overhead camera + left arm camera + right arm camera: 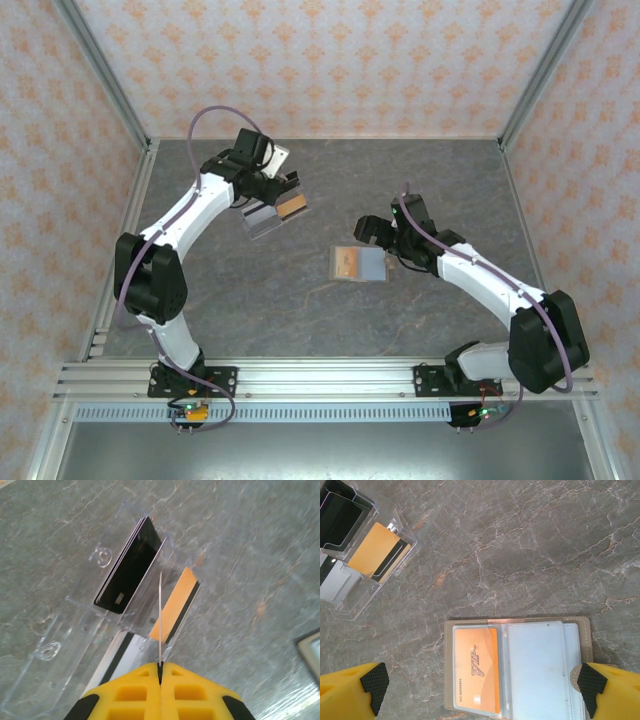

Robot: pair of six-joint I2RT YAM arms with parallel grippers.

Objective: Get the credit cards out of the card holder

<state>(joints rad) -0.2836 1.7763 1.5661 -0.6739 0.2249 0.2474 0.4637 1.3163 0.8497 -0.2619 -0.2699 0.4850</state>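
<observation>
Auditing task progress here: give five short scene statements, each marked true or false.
1. The flat grey bifold card holder lies open on the table. True.
2. An orange VIP card sits in one panel. True.
3. The left hand is open and empty. False: it is shut on a thin edge-on card.
4. The clear plastic tray holds no cards. False: a black card and an orange striped card are inside.
5. The right hand is shut. False: its fingers stand wide apart.
</observation>
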